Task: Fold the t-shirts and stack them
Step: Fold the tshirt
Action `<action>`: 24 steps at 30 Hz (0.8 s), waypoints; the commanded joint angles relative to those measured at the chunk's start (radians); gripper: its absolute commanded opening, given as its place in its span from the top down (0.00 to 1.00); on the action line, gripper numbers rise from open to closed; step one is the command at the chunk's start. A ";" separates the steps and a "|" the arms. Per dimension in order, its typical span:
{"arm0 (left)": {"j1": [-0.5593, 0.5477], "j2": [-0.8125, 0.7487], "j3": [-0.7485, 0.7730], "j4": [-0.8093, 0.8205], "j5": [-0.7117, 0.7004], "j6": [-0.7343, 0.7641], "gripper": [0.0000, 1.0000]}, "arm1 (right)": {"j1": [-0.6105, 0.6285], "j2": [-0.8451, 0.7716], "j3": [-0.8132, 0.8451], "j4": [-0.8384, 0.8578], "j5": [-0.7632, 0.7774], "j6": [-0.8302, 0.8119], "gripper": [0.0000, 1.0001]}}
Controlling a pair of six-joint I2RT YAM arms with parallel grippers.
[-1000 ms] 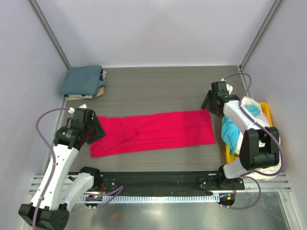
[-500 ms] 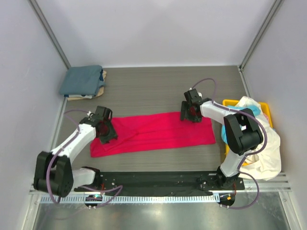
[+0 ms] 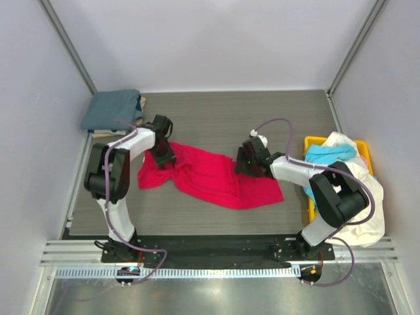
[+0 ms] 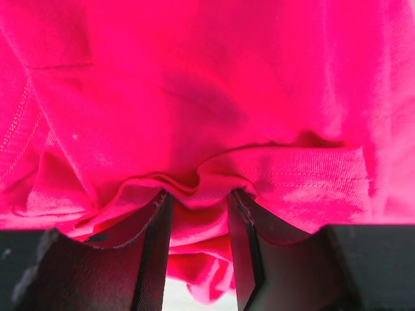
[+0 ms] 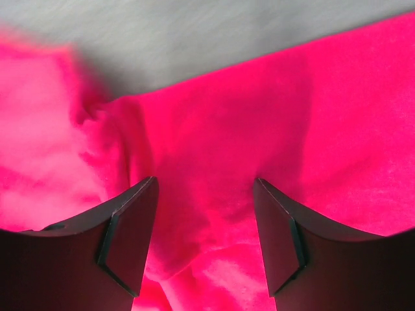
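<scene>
top external: half a second ago the red-pink shirt lay as a long flat strip across the desk. now it is bunched into a slanted, rumpled shape, its left end drawn up toward the far side and its right end pulled inward. the left tool has swung in to the shirt's upper left corner, and the right tool sits on its upper right edge. the slate blue-grey shirt lies folded in the far left corner on a tan shirt. the cyan shirt and cream-white shirt wait at the yellow bin on the right.

left wrist: the left tool is closed on a gathered fold of the red-pink shirt, with cloth puckered between its fingers.

right wrist: the right tool has its fingers spread wide, straddling the red-pink shirt rather than pinching it. bare desk shows just beyond the hem. the cloth at the left is blurred.

the fold is under way, i judge, but only one corner is truly held, so the strip is skewing rather than doubling over cleanly.
</scene>
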 commanded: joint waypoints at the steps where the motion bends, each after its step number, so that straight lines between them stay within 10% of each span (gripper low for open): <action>1: -0.038 0.225 0.131 0.207 0.042 -0.034 0.61 | 0.125 0.007 -0.150 -0.090 -0.183 0.194 0.34; 14: -0.136 0.891 1.342 -0.080 0.315 0.104 0.64 | 0.608 0.021 0.095 -0.202 -0.124 0.295 0.31; 24: -0.098 0.511 1.141 -0.046 0.313 0.196 0.45 | 0.602 -0.074 0.372 -0.561 0.134 0.210 0.24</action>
